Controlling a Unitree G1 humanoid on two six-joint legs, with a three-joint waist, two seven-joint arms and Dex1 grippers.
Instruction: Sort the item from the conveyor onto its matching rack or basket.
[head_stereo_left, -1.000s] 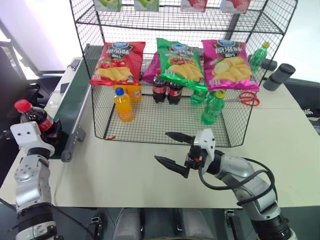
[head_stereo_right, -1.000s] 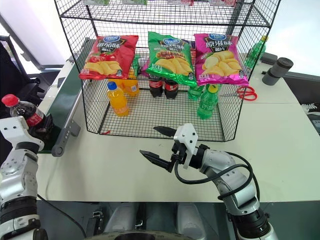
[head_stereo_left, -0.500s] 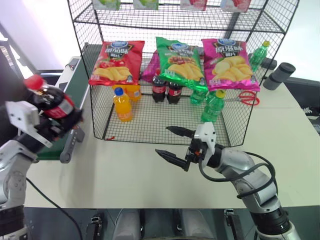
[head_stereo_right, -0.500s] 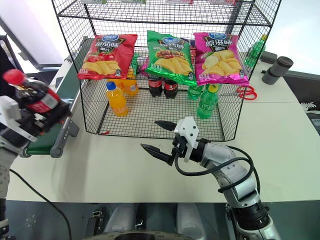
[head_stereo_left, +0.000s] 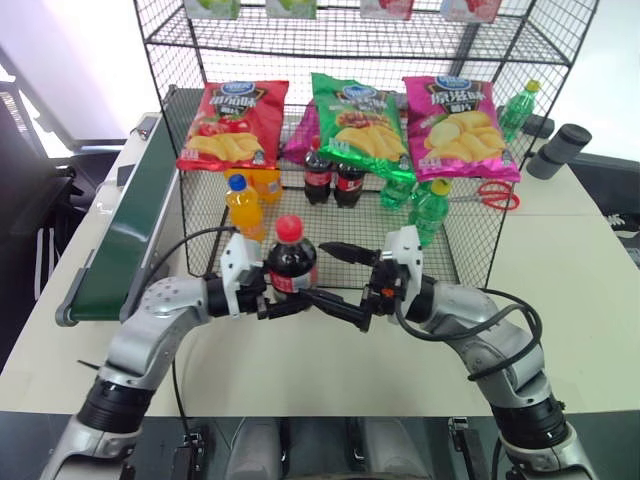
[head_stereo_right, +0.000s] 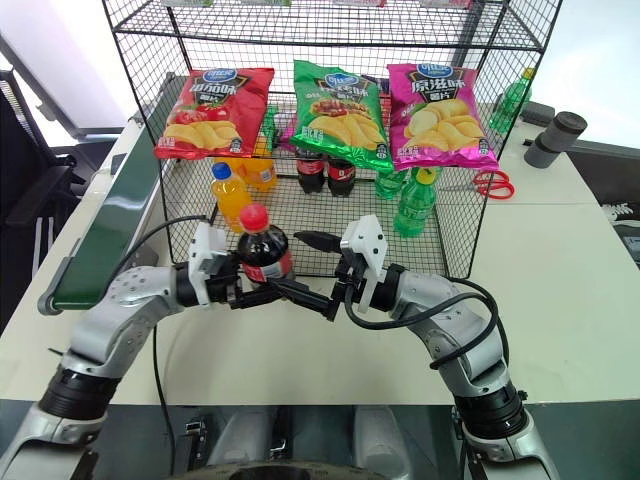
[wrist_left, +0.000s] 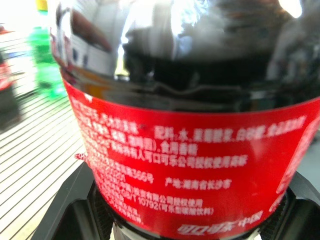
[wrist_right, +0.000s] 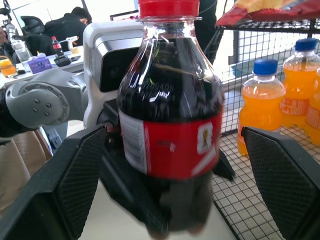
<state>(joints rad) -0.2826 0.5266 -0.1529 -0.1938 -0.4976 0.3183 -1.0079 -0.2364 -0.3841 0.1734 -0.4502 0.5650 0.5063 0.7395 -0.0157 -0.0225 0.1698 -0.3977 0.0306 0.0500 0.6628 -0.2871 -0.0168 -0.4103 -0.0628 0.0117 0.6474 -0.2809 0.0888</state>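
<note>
The item, a cola bottle (head_stereo_left: 290, 265) with a red cap and red label, stands upright above the table in front of the rack (head_stereo_left: 170, 60). My left gripper (head_stereo_left: 283, 298) is shut on its lower part, and the label (wrist_left: 190, 160) is close up in the left wrist view. My right gripper (head_stereo_left: 333, 278) faces it from the right, open. Its two fingers (wrist_right: 75, 175) stand wide on either side of the bottle (wrist_right: 170, 125) without gripping it. The conveyor (head_stereo_left: 125, 230) runs along the left with nothing on its belt.
On the rack's bottom tier stand two cola bottles (head_stereo_left: 333, 178), orange bottles (head_stereo_left: 243, 208) and green bottles (head_stereo_left: 428, 210). Three chip bags (head_stereo_left: 355, 120) lie on the tier above. Red scissors (head_stereo_left: 495, 197) and a grey cylinder (head_stereo_left: 558, 152) lie at the right.
My left arm swung the cola bottle from beside the conveyor's end at the left to the middle, up to the right gripper's open fingers. The right arm hardly moved.
</note>
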